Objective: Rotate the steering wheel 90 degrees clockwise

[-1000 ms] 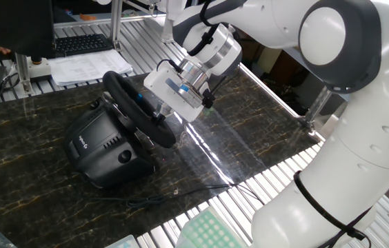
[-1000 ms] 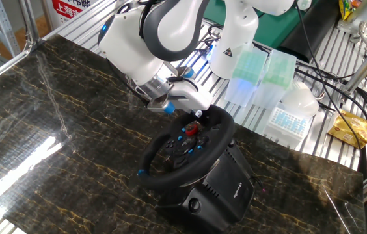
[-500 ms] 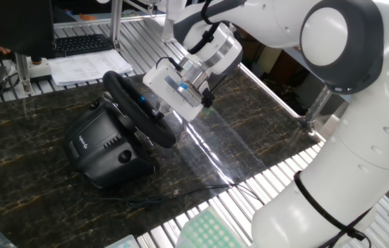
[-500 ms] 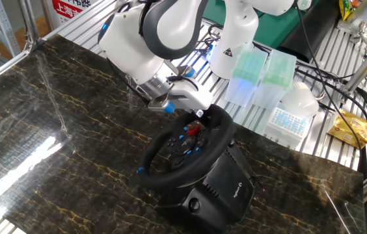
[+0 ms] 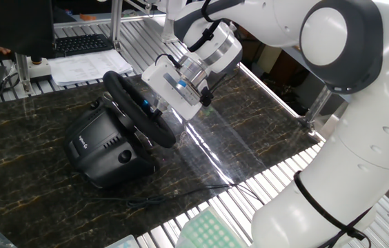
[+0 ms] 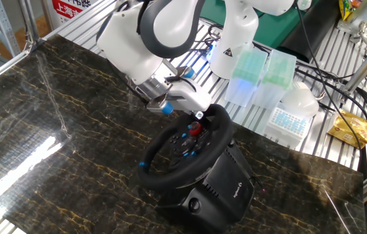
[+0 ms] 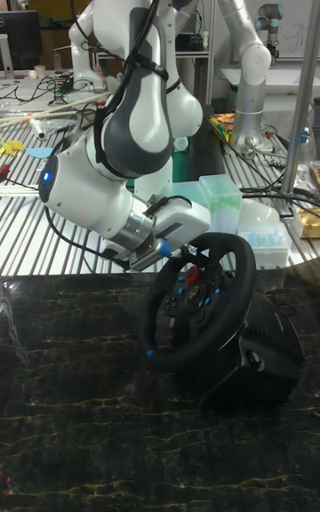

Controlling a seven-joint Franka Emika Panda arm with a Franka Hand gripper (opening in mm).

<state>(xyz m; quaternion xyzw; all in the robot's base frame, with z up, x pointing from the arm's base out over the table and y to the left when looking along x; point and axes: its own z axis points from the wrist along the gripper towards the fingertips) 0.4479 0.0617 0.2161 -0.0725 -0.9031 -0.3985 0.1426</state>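
Note:
The black steering wheel stands tilted on its bulky black housing on the dark marble table. Its face with red and blue buttons shows in the other fixed view and in the tall view. My gripper reaches in from the far side, and its closed fingers rest against the top of the rim, close to the hub side. The white hand hides most of the fingers.
A black keyboard and papers lie behind the table. Pipette-tip boxes stand on the slatted bench beside the robot base. A thin black cable runs across the table in front of the housing.
The wheel has turned a little: the blue mark on its lower-left rim has risen slightly. My hand has shifted slightly with the rim, and the housing has stayed put.

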